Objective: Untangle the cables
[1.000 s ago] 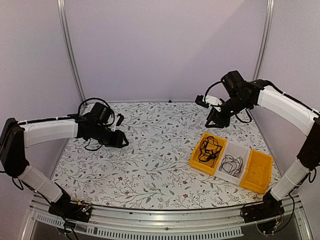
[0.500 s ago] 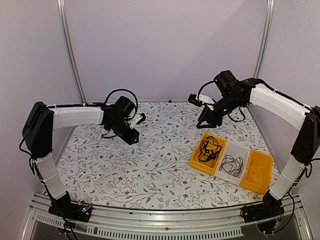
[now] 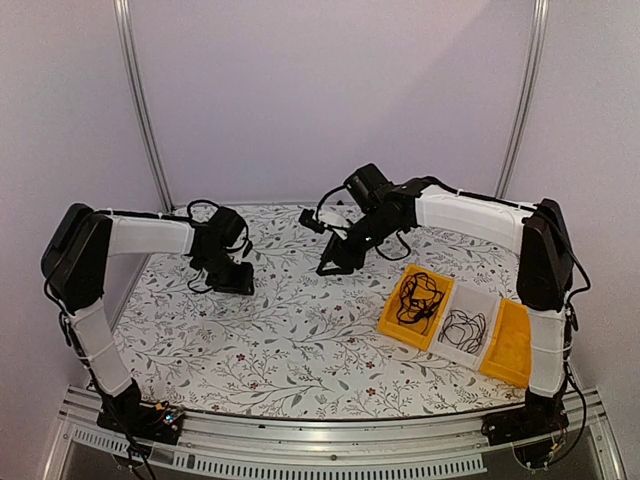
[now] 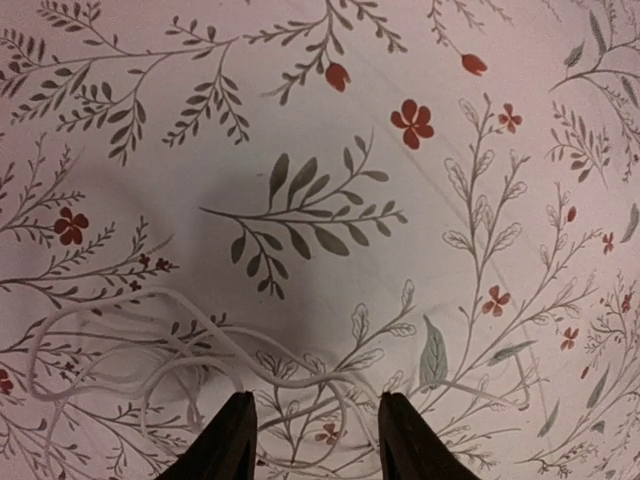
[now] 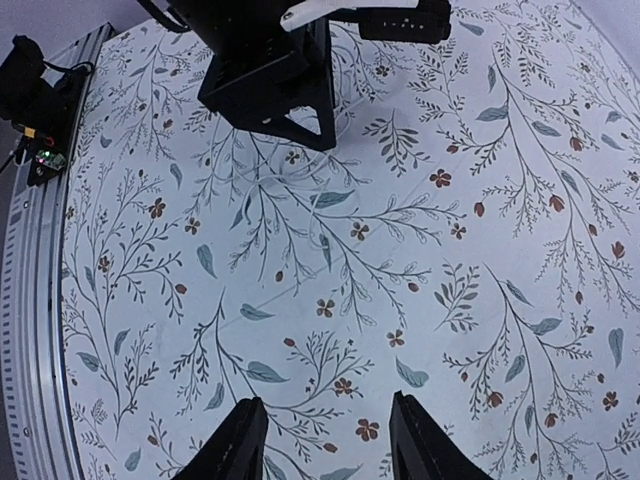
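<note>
A white cable (image 4: pixel 200 320) lies in loose loops on the floral cloth, seen in the left wrist view. My left gripper (image 4: pixel 315 440) is open just above it, with strands of the cable running between its fingertips. In the top view the left gripper (image 3: pixel 235 284) is low over the left back of the table. Black cables (image 3: pixel 415 297) lie in a yellow bin, and another black cable (image 3: pixel 464 327) lies in a white bin. My right gripper (image 3: pixel 330 266) is open and empty over the middle back of the table, and in its own view (image 5: pixel 325 440) it hangs above bare cloth.
Three bins stand in a row at the right: the yellow bin (image 3: pixel 390 322), the white bin (image 3: pixel 487 305) and an empty yellow bin (image 3: pixel 515 345). The right wrist view shows the left arm's gripper (image 5: pixel 270 80) ahead and the table's metal edge rail (image 5: pixel 40 300).
My right arm has swung left from the back right to the middle back of the table. My left gripper went right and up, then came back left and down onto the cloth.
</note>
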Motion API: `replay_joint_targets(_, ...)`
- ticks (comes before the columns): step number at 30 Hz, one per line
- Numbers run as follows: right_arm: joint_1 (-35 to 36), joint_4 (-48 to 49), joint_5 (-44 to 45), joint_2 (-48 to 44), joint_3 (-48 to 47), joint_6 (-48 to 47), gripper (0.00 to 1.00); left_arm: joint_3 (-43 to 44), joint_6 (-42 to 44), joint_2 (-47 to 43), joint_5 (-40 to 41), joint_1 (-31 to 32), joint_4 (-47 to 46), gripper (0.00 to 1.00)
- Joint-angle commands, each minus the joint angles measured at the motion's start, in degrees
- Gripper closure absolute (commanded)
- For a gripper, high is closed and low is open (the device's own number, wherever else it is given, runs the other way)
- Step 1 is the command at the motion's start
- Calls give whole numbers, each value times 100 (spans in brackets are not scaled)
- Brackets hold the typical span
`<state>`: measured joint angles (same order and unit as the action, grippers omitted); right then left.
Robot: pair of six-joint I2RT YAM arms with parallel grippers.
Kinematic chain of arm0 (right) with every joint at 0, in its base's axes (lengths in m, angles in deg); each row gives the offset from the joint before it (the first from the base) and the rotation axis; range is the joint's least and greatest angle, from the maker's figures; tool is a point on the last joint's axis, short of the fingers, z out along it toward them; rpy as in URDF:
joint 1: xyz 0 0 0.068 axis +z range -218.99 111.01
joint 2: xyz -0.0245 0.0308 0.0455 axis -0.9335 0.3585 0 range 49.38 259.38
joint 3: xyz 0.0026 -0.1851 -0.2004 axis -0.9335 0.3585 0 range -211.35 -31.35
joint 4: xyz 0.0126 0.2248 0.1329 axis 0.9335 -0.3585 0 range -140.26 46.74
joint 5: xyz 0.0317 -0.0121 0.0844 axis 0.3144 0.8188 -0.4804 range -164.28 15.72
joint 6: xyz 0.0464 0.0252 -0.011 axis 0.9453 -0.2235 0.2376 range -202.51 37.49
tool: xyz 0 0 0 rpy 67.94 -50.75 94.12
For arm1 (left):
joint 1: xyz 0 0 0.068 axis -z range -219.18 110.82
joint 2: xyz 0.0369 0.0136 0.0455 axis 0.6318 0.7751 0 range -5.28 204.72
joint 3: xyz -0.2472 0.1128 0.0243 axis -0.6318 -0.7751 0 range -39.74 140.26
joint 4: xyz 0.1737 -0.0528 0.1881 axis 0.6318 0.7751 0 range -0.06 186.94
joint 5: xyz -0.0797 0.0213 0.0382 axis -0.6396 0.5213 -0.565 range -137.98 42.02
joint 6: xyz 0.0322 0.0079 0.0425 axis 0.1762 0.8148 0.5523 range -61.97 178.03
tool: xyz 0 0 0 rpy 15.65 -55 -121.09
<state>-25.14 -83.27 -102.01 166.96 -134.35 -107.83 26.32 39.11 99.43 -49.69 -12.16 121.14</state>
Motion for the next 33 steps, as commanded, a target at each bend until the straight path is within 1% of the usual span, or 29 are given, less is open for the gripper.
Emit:
replay_joint_targets(1,369,471,-160,1085,-998,769,53,-146,-823,-475,-398,-82,-379,55)
replay_joint_targets(4,642,597,-48,1770,-1549,957,51,-204,-1067,-799,-405,-102,-335,55)
replay_joint_targets(7,781,713,141,2279,-1920,1140,47,-270,-1124,-1199,-340,-104,-311,55)
replay_joint_targets(10,849,832,223,2587,-2121,1233,44,-348,-1107,-1638,-322,-106,-340,55)
replay_joint_targets(14,850,923,259,3000,-2331,1322,44,-446,-1158,-2110,-110,-103,-249,55)
replay_joint_targets(15,850,982,266,3050,-2344,1334,46,-484,-1166,-2205,-94,-105,-239,55)
replay_joint_targets(16,845,1047,279,3101,-2351,1336,49,-530,-1167,-2289,-85,-106,-233,55)
replay_joint_targets(18,844,1149,340,3161,-2363,1362,61,-628,-1162,-2435,-67,-109,-223,54)
replay_joint_targets(19,844,1168,399,3165,-2394,1370,73,-681,-1140,-2487,-62,-109,-228,54)
replay_joint_targets(20,844,1164,459,3166,-2424,1355,82,-738,-1094,-2530,-66,-102,-228,54)
replay_joint_targets(22,836,1122,528,3038,-2405,1280,95,-894,-927,-2615,-91,-101,-277,54)
replay_joint_targets(23,809,1092,523,2917,-2363,1237,100,-1006,-794,-2666,-205,-105,-393,53)
replay_joint_targets(25,777,1058,462,2503,-2217,1099,100,-1376,-452,-2854,-671,-84,-909,50)
replay_joint_targets(26,766,1050,395,2247,-2110,1023,100,-1657,-248,-3004,-1042,-28,-1297,48)
replay_joint_targets(27,754,1044,294,2040,-2008,892,100,-1923,-93,-3179,-1224,74,-1738,47)
replay_joint_targets(28,748,1021,175,1727,-1912,806,100,-2229,48,-3352,-1331,181,-2192,46)
replay_joint_targets(30,755,885,-62,1381,-1813,587,100,-2799,238,-3623,-1403,398,-3249,43)
replay_joint_targets(33,756,563,-266,1144,-1967,381,100,-3334,325,-3511,-1332,458,-4464,42)
